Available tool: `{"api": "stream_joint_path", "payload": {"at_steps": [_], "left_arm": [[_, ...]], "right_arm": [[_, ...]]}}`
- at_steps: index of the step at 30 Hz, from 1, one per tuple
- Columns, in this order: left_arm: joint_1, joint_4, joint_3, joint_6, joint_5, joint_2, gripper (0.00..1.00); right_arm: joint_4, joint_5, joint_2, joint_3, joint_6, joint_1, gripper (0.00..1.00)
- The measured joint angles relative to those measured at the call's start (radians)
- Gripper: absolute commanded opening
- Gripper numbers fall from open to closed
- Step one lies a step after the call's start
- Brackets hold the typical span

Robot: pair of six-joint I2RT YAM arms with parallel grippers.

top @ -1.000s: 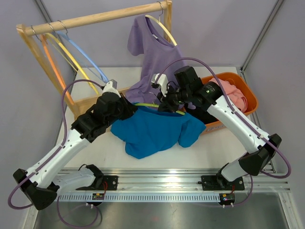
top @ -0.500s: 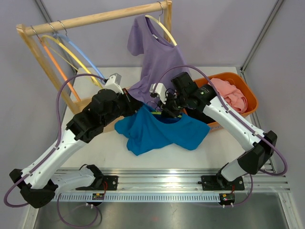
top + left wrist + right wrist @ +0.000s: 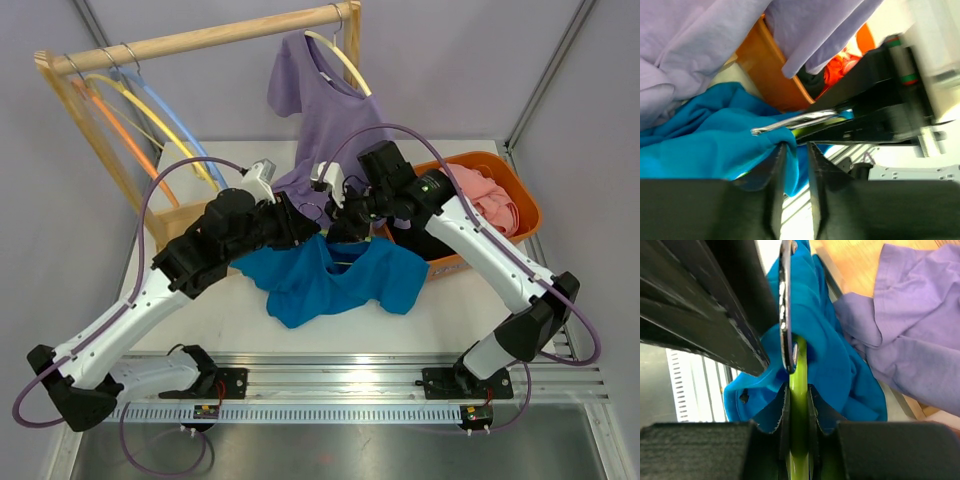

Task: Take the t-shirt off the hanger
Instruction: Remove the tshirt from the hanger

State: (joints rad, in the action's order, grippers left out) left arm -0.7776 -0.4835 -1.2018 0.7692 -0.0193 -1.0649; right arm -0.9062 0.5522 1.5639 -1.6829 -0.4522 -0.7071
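Note:
A blue t-shirt (image 3: pixel 320 285) hangs bunched from a green hanger (image 3: pixel 799 360) with a metal hook (image 3: pixel 785 300), its lower part lying on the table. My right gripper (image 3: pixel 338 232) is shut on the green hanger bar, which runs straight between its jaws (image 3: pixel 798 389). My left gripper (image 3: pixel 305 232) sits close beside it at the shirt's neck. In the left wrist view its jaws (image 3: pixel 796 146) stand slightly apart, with a fold of blue t-shirt (image 3: pixel 700 145) resting against one fingertip just under the metal hook (image 3: pixel 795 121).
A purple t-shirt (image 3: pixel 325 110) hangs on a pale hanger from the wooden rack (image 3: pixel 200 40), right behind both grippers. Several empty hangers (image 3: pixel 140 110) hang at the rack's left. An orange basket (image 3: pixel 500 172) holding pink clothes (image 3: pixel 485 200) stands at the right.
The left arm swung right and up, to the right gripper. The blue shirt was gathered and lifted at the neck. The left jaws, shut before, have parted a little.

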Motion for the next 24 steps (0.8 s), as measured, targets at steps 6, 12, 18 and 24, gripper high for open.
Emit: {"api": "stream_joint_path", "payload": {"at_steps": [6,12,18,24], "left_arm": [[-0.001,0.006,0.028,-0.048,-0.001,0.026,0.7],[-0.002,-0.035,0.024,-0.182,-0.038,0.084,0.84],[-0.002,-0.11,0.02,-0.344,-0.109,0.183,0.87],[-0.002,-0.159,-0.001,-0.485,-0.177,0.234,0.84]], "right_arm": [[-0.017,0.038,-0.019,0.0,-0.025,0.0,0.0],[-0.071,0.121,-0.04,0.0,-0.113,0.021,0.0],[-0.154,0.175,-0.046,-0.012,-0.215,0.035,0.0],[-0.224,0.229,-0.046,-0.017,-0.3,0.036,0.0]]}}
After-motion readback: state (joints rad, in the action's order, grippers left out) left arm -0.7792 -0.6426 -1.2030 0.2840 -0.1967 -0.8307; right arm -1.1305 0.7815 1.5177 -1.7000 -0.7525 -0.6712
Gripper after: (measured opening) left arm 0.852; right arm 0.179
